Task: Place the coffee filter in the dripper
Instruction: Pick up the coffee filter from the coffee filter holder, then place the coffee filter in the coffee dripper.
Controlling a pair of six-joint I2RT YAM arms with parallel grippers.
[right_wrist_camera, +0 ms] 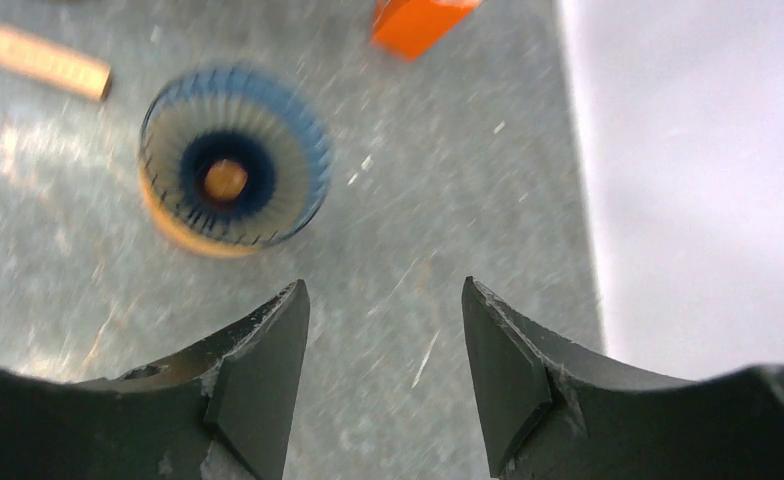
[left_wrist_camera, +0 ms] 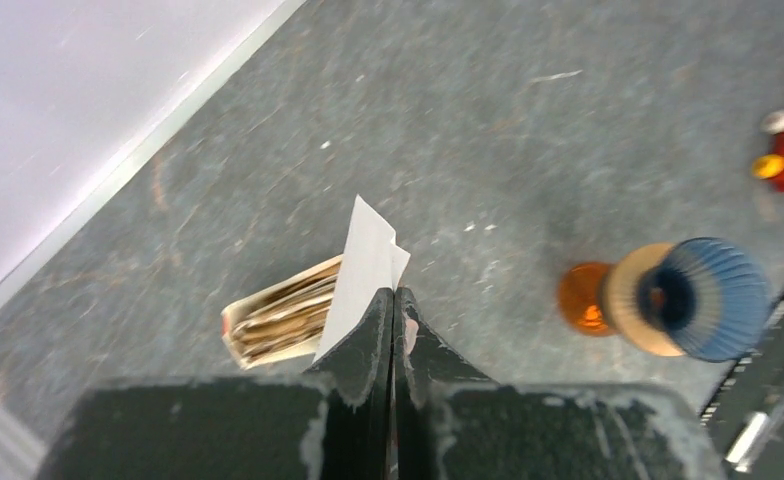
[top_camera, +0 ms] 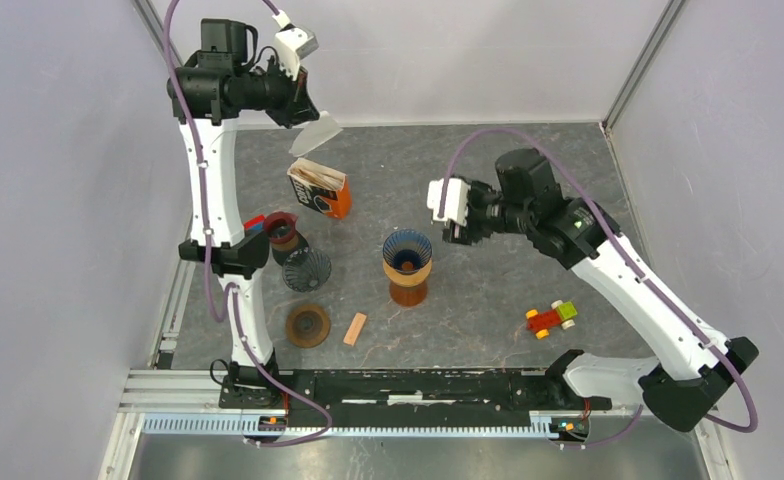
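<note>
Left gripper (left_wrist_camera: pixel 395 292) is pinching the white coffee filter (left_wrist_camera: pixel 363 262) above the orange box (top_camera: pixel 320 188), seemingly by one edge; right gripper (right_wrist_camera: pixel 383 285) is hovering, jaws apart, near the dripper (right_wrist_camera: pixel 230 178).

An orange box (top_camera: pixel 320 189) lies on the grey table (top_camera: pixel 532 135) right under the left gripper (left_wrist_camera: pixel 395 292), its open end showing stacked brownish sheets. Closer to the arm bases than that gripper stand a reddish cup (top_camera: pixel 282 229) and a dark ribbed cone (top_camera: pixel 306 269), possibly a second dripper, touching or nearly so. Nearer still lies a brown disc (top_camera: pixel 308 324), with a wooden block (top_camera: pixel 355 328) just beside it. From the right gripper (right_wrist_camera: pixel 383 290), the block sits far ahead and to the left. A toy car (top_camera: pixel 551 318) rests well apart from both grippers, base-side of the right one.
</note>
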